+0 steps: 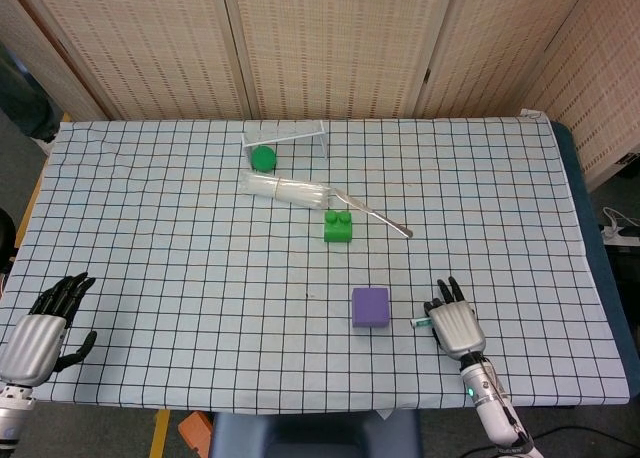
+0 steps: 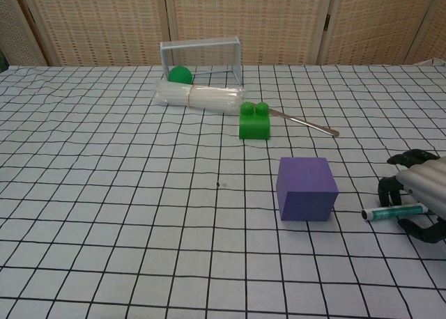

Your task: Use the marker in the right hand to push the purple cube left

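Observation:
The purple cube sits on the checked cloth near the table's front, right of centre. My right hand is to the right of it, holding the green and white marker in its curled fingers. The marker lies nearly level, its white tip pointing left at the cube, with a gap of about one grid square between tip and cube. My left hand rests at the front left corner, fingers apart and holding nothing; the chest view does not show it.
A green two-stud brick stands behind the cube. Further back lie a clear plastic tube, a metal spoon handle and a clear box frame with a green ball.

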Tool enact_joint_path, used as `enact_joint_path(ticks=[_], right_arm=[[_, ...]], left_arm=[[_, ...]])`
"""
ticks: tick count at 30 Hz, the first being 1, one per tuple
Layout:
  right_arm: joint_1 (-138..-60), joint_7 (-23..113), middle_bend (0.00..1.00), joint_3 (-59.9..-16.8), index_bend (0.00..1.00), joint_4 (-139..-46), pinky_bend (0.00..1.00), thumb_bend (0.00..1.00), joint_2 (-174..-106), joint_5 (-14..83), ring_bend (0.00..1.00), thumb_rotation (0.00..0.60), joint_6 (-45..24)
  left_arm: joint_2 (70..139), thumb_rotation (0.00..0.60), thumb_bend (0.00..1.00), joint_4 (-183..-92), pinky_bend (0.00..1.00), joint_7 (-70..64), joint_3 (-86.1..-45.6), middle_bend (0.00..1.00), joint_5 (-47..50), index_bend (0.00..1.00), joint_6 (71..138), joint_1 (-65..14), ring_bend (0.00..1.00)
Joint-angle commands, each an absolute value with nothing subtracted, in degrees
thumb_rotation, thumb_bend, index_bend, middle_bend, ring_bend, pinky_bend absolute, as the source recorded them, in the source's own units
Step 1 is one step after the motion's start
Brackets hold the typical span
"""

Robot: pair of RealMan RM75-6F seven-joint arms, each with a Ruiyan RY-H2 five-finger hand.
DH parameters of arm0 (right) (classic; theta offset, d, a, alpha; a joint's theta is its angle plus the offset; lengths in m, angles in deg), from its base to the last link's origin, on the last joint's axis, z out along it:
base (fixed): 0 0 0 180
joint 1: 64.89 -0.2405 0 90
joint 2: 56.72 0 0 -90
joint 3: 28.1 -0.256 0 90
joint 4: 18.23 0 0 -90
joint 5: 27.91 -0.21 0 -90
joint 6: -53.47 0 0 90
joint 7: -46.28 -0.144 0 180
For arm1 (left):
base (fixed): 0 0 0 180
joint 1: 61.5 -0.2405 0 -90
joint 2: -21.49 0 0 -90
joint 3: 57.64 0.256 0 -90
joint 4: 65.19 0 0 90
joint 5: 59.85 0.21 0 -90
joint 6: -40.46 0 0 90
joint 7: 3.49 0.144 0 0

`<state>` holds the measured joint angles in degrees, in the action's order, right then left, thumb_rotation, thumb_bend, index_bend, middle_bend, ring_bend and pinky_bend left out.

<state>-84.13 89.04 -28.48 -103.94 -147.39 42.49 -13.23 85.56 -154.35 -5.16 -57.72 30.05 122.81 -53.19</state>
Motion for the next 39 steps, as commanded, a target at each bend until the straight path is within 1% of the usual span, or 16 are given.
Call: enact_joint_path(ticks=[1,5,16,18,21,26,29,31,39], right_arm=[[-84.2,88.8,0.44,-28.4,0.43,-103.5,0.0,0.35,-147.8,42.7,0.06,0.6,-13.5],[-84.1,88.7,0.48,-28.2,0.48,-102.8,0.0,0.35,-148.4,43.3,0.09,0.6,-14.1],[-84.0,89.1,0.52,-27.9,0.52,-101.7,0.0,0.37,-149.1,43.9,0.11,0.6,-14.7],[-84.0,89.0,0.55,-27.9,0.56,-101.5,0.0,0.37,-149.3,44.2,0.15,0.6,-15.0],[-83.8,89.0,0.61,-27.8,0.65,-101.0,0.0,0.39,-149.6,44.5,0.21,0.6,-15.4],[-83.6,88.6,0.71,-28.0,0.77,-100.1,0.01,0.41,-150.0,45.2,0.29,0.6,-16.3],[-83.4,88.0,0.75,-28.3,0.83,-99.7,0.03,0.43,-150.3,45.9,0.34,0.6,-17.5],[-83.2,87.5,0.76,-28.6,0.85,-99.9,0.03,0.43,-150.2,46.4,0.35,0.6,-18.2],[-83.7,87.1,0.77,-30.6,0.85,-101.0,0.03,0.43,-150.3,46.5,0.36,0.6,-19.2]], left_arm=[[85.5,0.6,0.41,-154.3,0.15,-5.2,-57.7,0.0,29.9,0.0,122.7,-53.2,0.0],[85.5,0.6,0.41,-154.3,0.15,-5.0,-57.8,0.0,29.6,0.01,122.5,-53.1,0.0],[86.0,0.6,0.4,-154.4,0.15,-3.4,-58.2,0.0,28.6,0.03,122.6,-53.2,0.0],[85.9,0.6,0.4,-154.4,0.15,-3.4,-58.2,0.0,28.6,0.03,122.6,-53.2,0.0],[85.9,0.6,0.4,-154.4,0.15,-3.4,-58.3,0.0,28.5,0.03,122.7,-53.2,0.0],[85.9,0.6,0.41,-154.4,0.15,-3.5,-58.4,0.0,28.4,0.03,122.9,-53.3,0.0],[85.8,0.6,0.41,-154.4,0.15,-3.5,-58.3,0.0,28.5,0.03,122.9,-53.3,0.0],[85.9,0.6,0.4,-154.4,0.15,-3.5,-58.4,0.0,28.5,0.03,122.9,-53.3,0.0],[85.9,0.6,0.41,-154.5,0.15,-3.7,-58.2,0.0,28.9,0.04,123.0,-53.3,0.0]])
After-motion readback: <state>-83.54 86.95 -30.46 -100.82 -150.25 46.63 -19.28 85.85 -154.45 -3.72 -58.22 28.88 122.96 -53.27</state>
